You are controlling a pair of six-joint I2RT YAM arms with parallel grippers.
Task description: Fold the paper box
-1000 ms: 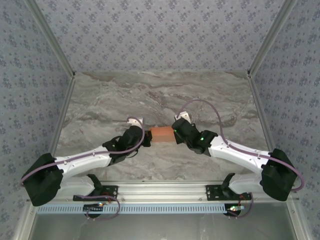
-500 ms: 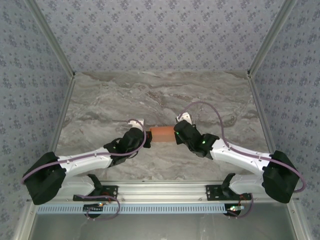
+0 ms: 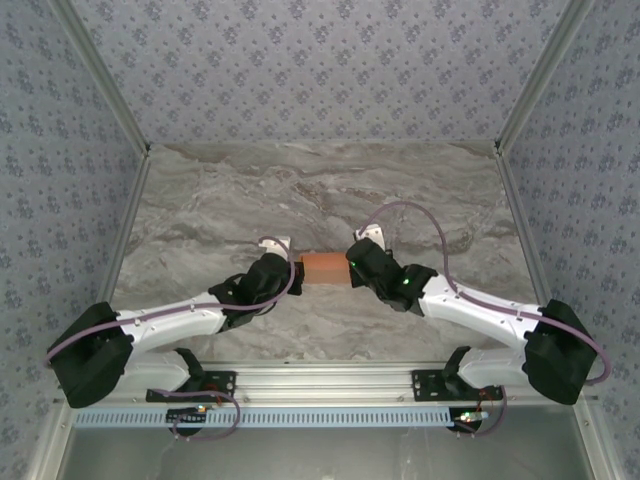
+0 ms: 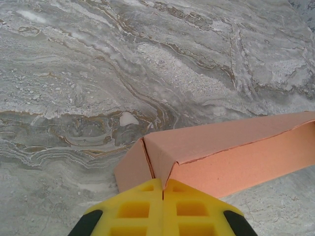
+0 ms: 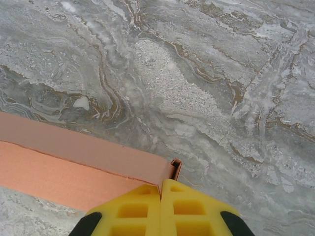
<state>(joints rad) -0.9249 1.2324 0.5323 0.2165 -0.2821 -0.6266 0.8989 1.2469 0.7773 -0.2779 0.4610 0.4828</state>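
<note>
Top view: small salmon-orange thin-cardboard paper box (image 3: 323, 268) lies mid-way across the grey marble tabletop (image 3: 220, 200). The left gripper (image 3: 298, 272) is at its 9 o'clock end, the right gripper (image 3: 349, 266) at 3 o'clock.
Left wrist: yellow fingers (image 4: 133, 211) pressed together, tips against the box's end corner.
Right wrist: jaws likewise closed, touching the other end.
Judgement: light, easily dented, likely to slide; hold it at the end flaps.

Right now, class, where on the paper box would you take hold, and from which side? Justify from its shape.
Grip the paper box by the flaps at its short ends, coming in along its length from left and right. It is long and narrow, with hollow walls likely to crush; the shut left gripper and right gripper seemingly pinch there.
</note>
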